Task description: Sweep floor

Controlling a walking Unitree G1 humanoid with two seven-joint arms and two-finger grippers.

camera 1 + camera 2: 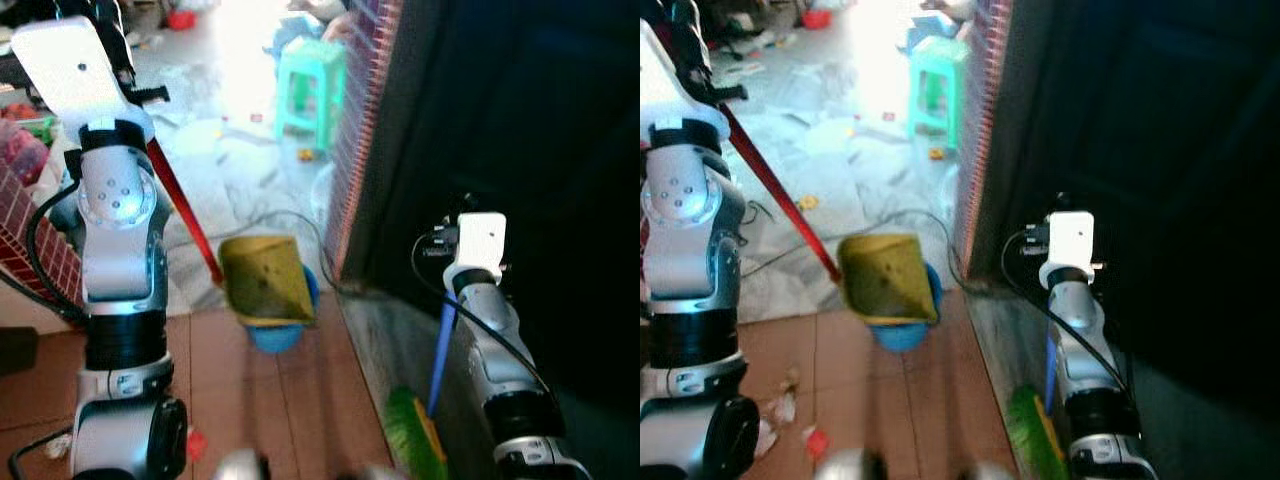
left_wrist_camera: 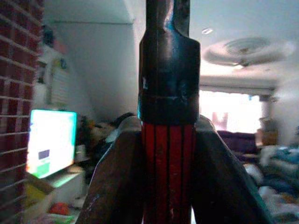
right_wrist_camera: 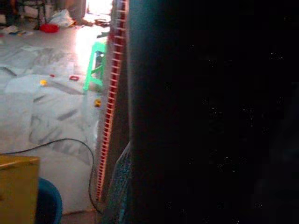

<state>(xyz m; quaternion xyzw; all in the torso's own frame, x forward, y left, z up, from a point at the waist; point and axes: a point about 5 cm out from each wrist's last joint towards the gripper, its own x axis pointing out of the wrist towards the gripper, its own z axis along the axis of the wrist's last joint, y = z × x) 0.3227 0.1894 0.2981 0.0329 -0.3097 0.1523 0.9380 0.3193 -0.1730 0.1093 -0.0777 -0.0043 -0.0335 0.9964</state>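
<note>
Nearest, at about 5 o'clock, the green broom head [image 1: 412, 437] rests on the floor against the foot of the dark wall, its blue handle [image 1: 441, 350] rising beside the right forearm. The right gripper is hard to make out against the dark wall, so I cannot tell whether it clamps that handle, though it probably does.

Near the centre of view the yellow dustpan [image 1: 264, 280] hangs tipped over a blue bucket [image 1: 278, 330], mouth downward. Its red handle [image 1: 182, 208] slants up to 10 o'clock, where the left gripper [image 2: 169, 186] is closed round the ribbed red shaft, a finger [image 2: 117, 182] pressed on each side.

The step in hand looks like emptying the pan into the bucket. Next comes lowering the pan to the tiles and bringing the broom to the scraps of litter [image 1: 780, 405] at 8 o'clock.

Room is tight on the right: the wall and brick edge [image 1: 362, 130] run from 5 to 1 o'clock. A cable [image 1: 300, 222] loops just behind the bucket. Beyond, the pale floor opens toward a green stool [image 1: 312, 85] at 12 o'clock.
</note>
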